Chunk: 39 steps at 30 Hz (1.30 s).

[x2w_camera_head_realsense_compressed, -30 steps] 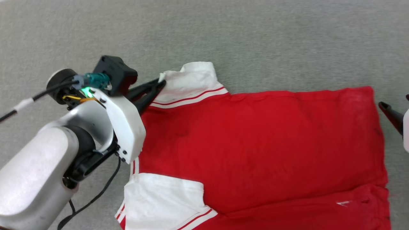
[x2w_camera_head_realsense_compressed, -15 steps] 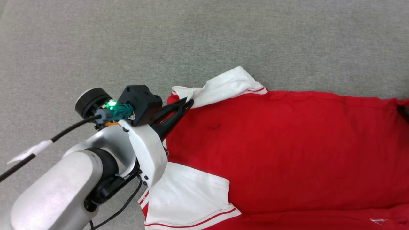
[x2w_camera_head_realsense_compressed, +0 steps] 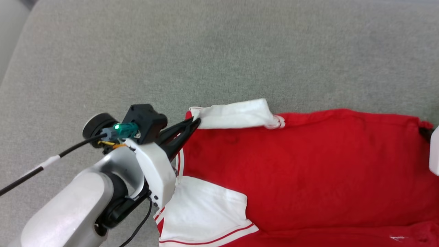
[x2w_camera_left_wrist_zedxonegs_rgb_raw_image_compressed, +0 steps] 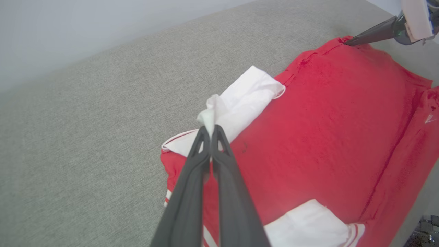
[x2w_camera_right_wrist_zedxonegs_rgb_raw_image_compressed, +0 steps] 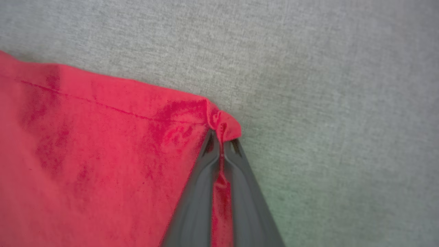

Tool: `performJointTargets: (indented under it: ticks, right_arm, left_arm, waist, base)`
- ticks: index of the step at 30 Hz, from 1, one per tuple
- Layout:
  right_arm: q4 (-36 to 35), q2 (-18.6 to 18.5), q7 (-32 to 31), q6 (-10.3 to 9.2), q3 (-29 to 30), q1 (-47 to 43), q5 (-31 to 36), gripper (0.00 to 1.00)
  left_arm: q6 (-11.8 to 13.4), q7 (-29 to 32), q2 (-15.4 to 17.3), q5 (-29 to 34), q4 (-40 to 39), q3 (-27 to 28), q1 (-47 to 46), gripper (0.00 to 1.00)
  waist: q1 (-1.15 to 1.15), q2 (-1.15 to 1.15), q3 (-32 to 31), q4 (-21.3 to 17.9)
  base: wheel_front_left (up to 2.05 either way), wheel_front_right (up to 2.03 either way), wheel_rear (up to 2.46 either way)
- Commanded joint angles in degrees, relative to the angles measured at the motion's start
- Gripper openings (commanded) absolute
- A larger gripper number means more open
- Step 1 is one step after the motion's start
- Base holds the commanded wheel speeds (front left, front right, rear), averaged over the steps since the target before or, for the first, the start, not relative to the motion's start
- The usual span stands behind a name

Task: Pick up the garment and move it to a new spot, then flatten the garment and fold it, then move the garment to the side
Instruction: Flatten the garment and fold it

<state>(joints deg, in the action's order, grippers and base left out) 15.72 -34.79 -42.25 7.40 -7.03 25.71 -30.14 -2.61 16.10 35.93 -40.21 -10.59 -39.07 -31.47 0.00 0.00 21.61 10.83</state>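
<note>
A grey woven fabric surface spreads under everything, with a rounded edge at its far left corner in the head view.

The garment lies spread on it in front of me. It is a red shirt with white short sleeves, and the letters on the chest are not visible from here. The body is mostly flat, with faint darker blotches and a long crease low down near a small white mark. The near sleeve lies flat, its cuff edged with red-and-white striped trim. The far sleeve is folded over along the shirt's upper edge and drawn toward my left arm.

My left jaws are pressed tight together on the tip of that far sleeve. In the left wrist view a little bunch of white cloth pokes out beyond my dark fingers.

My right jaws are closed too, pinching the red hem corner at the shirt's far right. A strip of red cloth runs down between those fingers, and the corner puckers over their tips. Grey fabric lies just beside the pinch.
</note>
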Motion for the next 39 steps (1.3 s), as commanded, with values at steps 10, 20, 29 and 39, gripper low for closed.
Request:
performJointTargets:
  ticks: [10,20,29,39]
  right_arm:
    - [-2.7,2.4,9.9,0.08,3.1,-8.9,-4.5,0.00]
    - [-7.6,4.1,14.4,0.08,5.2,-20.5,-5.3,0.00]
    - [-9.3,3.0,14.8,0.08,4.3,-28.0,-7.7,0.00]
    - [-5.8,-0.6,16.3,0.08,-4.2,-29.0,-6.7,0.00]
  left_arm:
    - [3.9,-3.7,1.7,-3.9,0.5,1.8,10.6,0.00]
    - [8.5,-5.1,6.0,-7.3,-2.9,2.7,23.0,0.00]
    - [8.2,-3.3,7.5,-7.5,-0.2,-1.0,29.1,0.00]
    - [5.1,-3.1,2.8,-6.3,9.0,-4.9,26.3,0.00]
  waist:
    - [0.00,0.00,-10.6,-2.1]
    - [0.00,0.00,-13.8,-3.3]
    - [0.00,0.00,-13.1,-3.4]
    - [0.00,0.00,-12.3,-3.0]
  base:
    - [0.00,0.00,0.00]
    - [0.00,0.00,0.00]
    - [0.00,0.00,0.00]
    - [0.00,0.00,0.00]
